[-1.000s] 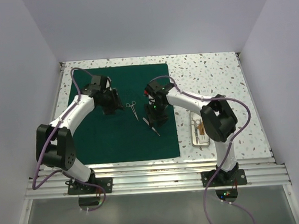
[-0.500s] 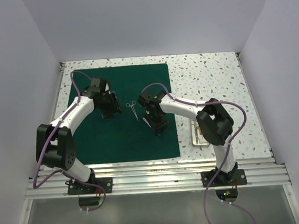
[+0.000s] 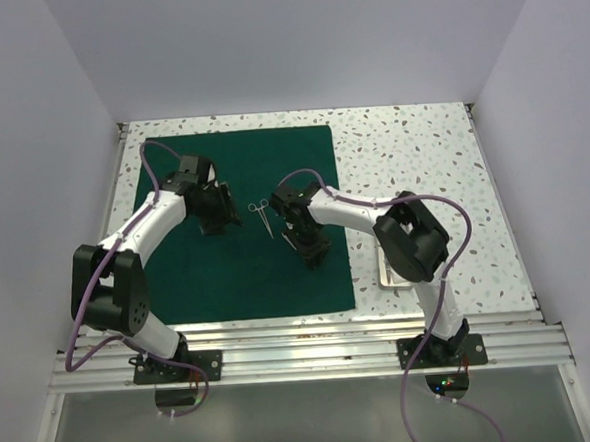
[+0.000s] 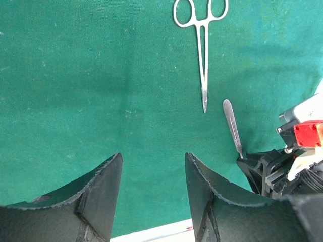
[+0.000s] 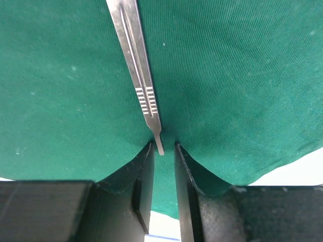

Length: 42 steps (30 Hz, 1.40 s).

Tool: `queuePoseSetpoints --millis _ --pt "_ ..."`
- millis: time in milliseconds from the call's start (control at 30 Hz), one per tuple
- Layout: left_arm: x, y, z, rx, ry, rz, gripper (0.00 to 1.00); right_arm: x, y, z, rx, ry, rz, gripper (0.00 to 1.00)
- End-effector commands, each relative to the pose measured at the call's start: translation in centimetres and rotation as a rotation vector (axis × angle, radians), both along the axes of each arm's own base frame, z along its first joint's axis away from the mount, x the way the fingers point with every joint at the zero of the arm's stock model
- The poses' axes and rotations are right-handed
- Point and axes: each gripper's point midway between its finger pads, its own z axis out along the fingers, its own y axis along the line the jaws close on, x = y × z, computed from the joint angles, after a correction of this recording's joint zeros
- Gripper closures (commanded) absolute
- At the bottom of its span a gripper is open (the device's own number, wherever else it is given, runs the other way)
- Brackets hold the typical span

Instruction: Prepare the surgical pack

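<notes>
One dark green drape [image 3: 238,275] lies spread flat as a large square sheet on the left and middle of the speckled white desk [image 3: 411,144]. Its cloth is plain and matte, with only faint creases. Its near edge runs close to the arms' bases, and its right edge reaches a little into the desk's right half.

Two tools work over it. The left tool [image 4: 153,159] hangs above the left part of the sheet with its fingers spread apart and nothing between them, only bare green fabric below.

Just to its right lies one pair of silver ring-handled forceps [image 4: 202,60], flat on the drape with the jaws closed. Both arms are clear of it.

Next comes one slim silver scalpel handle [image 5: 135,55], also flat on the cloth, near the forceps but apart from them. The right tool [image 5: 164,146] is set low over the handle's thin end. Its two fingers are drawn close together, and the narrow tip sits at the mouth of the slit between them. I cannot tell whether the pads are pinching the metal or merely flanking it.

Farthest right is one small silver tray [image 3: 391,281]. It rests on the bare desk just beside the drape's right edge and is mostly hidden under the right arm.
</notes>
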Motion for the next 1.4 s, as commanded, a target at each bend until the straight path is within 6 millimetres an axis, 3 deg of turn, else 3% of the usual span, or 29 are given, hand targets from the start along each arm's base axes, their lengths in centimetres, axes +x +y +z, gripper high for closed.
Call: queuePoseSetpoints --millis 0,67,267,433,533,700,867,1000,1133,1333,1367 --pt "0.1 -0.2 0.6 -0.015 -0.018 -0.016 0.44 0.9 0.8 0.0 -0.002 -0.037 0.021 0.75" --pt "0.1 -0.2 0.6 -0.012 -0.017 -0.012 0.44 1.0 0.8 -0.1 -0.022 -0.048 0.026 0.76" --pt "0.3 0.0 0.8 -0.01 -0.023 -0.002 0.44 1.5 1.1 1.1 -0.028 -0.08 0.02 0.96" --pt "0.7 0.0 1.1 -0.013 -0.028 0.01 0.44 2.0 2.1 6.2 0.072 -0.108 0.043 1.0" --pt "0.8 -0.1 1.1 -0.019 -0.026 0.017 0.44 2.1 0.9 8.2 0.127 -0.091 0.008 1.0" --pt "1.1 -0.7 0.8 -0.051 -0.011 0.018 0.44 2.0 -3.6 10.2 0.256 -0.029 -0.125 1.0" --pt "1.5 -1.1 0.2 -0.061 0.006 0.015 0.44 0.3 -8.0 10.1 0.185 -0.023 -0.144 1.0" --pt "2.0 -1.6 -0.3 -0.078 0.025 -0.001 0.44 -0.3 -13.2 9.4 0.107 -0.014 -0.305 1.0" --pt "2.6 -2.3 -0.6 -0.088 0.042 -0.005 0.42 -2.4 -18.3 7.2 0.025 0.029 -0.426 1.0" --pt "4.2 -3.5 -2.1 -0.034 0.107 0.065 0.4 -4.0 -19.5 4.6 -0.015 0.095 -0.483 1.0" --pt "4.4 -3.9 -3.0 -0.019 0.131 0.061 0.39 -4.1 -19.6 4.2 -0.017 0.108 -0.495 1.0"
